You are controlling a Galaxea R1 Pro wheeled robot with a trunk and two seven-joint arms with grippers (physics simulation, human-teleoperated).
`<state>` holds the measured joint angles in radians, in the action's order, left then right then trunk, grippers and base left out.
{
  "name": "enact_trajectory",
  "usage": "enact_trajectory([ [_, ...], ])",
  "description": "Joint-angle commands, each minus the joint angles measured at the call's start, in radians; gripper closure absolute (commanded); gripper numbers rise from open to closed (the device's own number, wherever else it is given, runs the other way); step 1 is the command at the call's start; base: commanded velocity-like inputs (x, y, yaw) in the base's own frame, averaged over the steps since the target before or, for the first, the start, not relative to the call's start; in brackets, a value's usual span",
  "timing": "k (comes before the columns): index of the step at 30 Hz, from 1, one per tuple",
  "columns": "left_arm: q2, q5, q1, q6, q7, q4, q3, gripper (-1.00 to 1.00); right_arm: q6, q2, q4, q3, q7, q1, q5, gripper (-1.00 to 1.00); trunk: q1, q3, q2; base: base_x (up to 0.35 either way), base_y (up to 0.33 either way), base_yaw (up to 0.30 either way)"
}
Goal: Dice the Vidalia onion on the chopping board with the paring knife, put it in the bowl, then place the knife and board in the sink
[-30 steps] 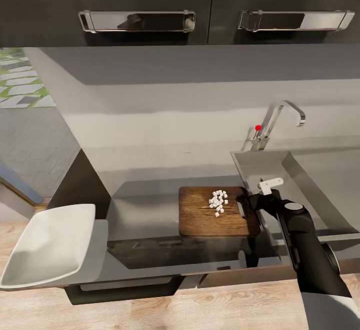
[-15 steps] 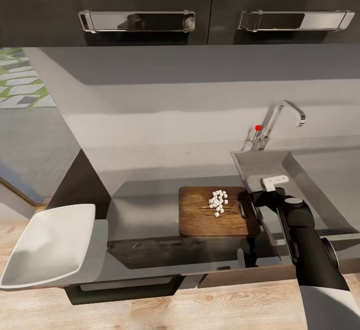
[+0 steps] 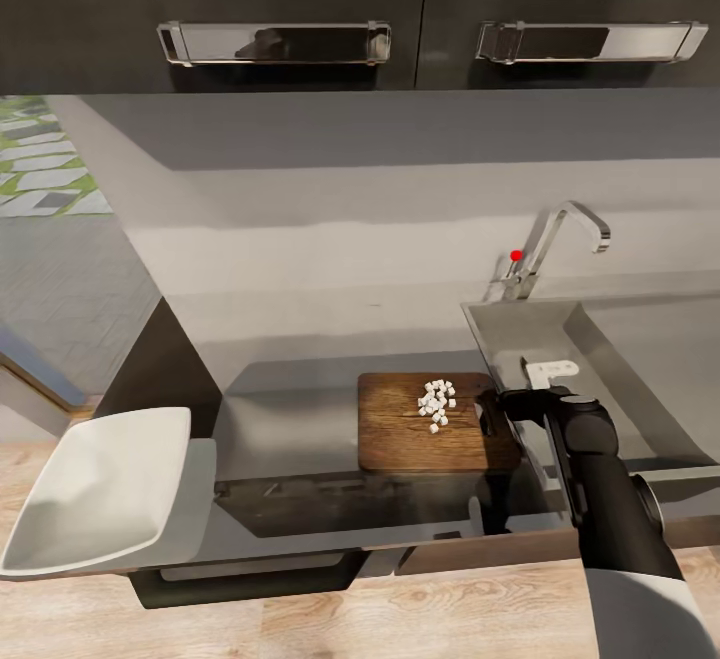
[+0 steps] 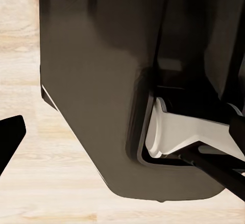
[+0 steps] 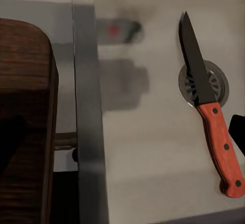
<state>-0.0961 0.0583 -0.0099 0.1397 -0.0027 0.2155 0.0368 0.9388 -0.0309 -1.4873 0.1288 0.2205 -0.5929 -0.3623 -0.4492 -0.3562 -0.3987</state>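
The knife (image 5: 209, 112) lies flat in the sink (image 5: 148, 147), blade over the drain. Diced onion (image 3: 436, 405) sits on the board (image 3: 400, 434) at the table's (image 3: 290, 409) sink edge. I cannot tell either jaws' state.

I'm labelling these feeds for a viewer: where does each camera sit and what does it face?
Head view: above, facing the countertop, chopping board and sink; right arm shows.
Left wrist view: on the left arm, facing dark robot body over wood floor.
Right wrist view: on the right arm, facing the paring knife in the sink.
Shared: board and sink.
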Motion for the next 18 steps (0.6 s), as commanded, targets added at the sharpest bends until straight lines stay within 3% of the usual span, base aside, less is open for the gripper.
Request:
enact_trajectory([
  [1,-0.001,0.006,-0.001,0.003,0.000,-0.001,0.003,-1.00,0.004,0.002,0.032,0.001,0.011,-0.001,-0.005,-1.00,-0.001,-0.002,-0.001,0.000,0.000,0.000],
  [6,-0.001,0.006,-0.001,0.003,0.000,-0.001,0.003,-1.00,0.005,0.016,0.046,0.016,0.011,-0.004,-0.001,-1.00,-0.001,-0.002,-0.001,0.000,0.000,0.000],
  [18,-0.001,0.006,-0.001,0.003,0.000,-0.001,0.003,-1.00,0.005,0.022,0.055,0.029,-0.003,-0.008,0.003,-1.00,-0.001,-0.002,-0.001,0.000,0.000,0.000],
])
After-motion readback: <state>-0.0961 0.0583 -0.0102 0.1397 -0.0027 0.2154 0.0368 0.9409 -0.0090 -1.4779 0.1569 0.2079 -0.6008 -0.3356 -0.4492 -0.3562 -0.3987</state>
